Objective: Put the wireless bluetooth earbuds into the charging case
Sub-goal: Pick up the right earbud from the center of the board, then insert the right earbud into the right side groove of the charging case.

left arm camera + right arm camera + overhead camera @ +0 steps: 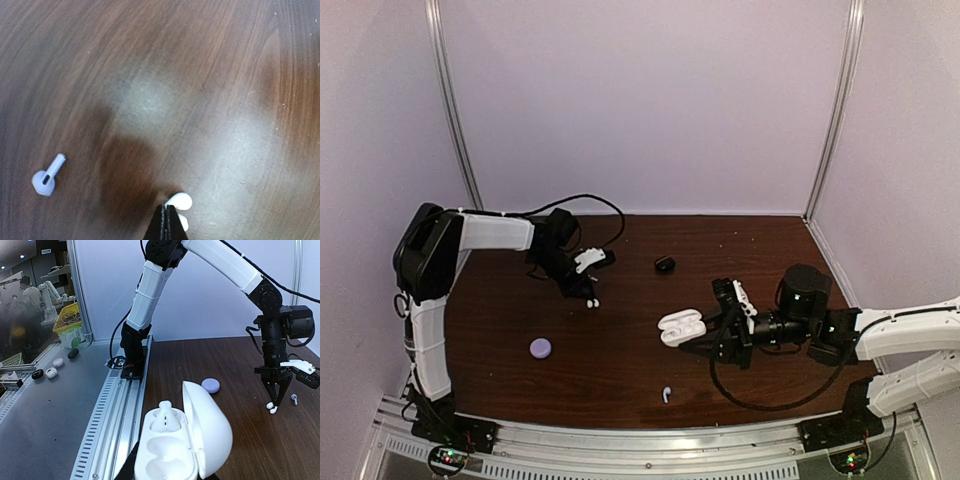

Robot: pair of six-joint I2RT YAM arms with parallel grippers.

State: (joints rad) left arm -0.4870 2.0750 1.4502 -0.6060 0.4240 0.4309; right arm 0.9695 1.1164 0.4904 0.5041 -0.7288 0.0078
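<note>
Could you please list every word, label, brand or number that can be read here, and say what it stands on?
No text can be read in any view.
No marking shows on the white charging case, the lavender case or the white earbud.
The green-and-white box in the background is too blurred to read.

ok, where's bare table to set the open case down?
Bare wood: the near strip between the lavender puck and the stemmed earbud; also the far right corner beyond the small black item. Crowded mid-table, where the left claw, pinching a white bud, faces the open case in the right claw.
</note>
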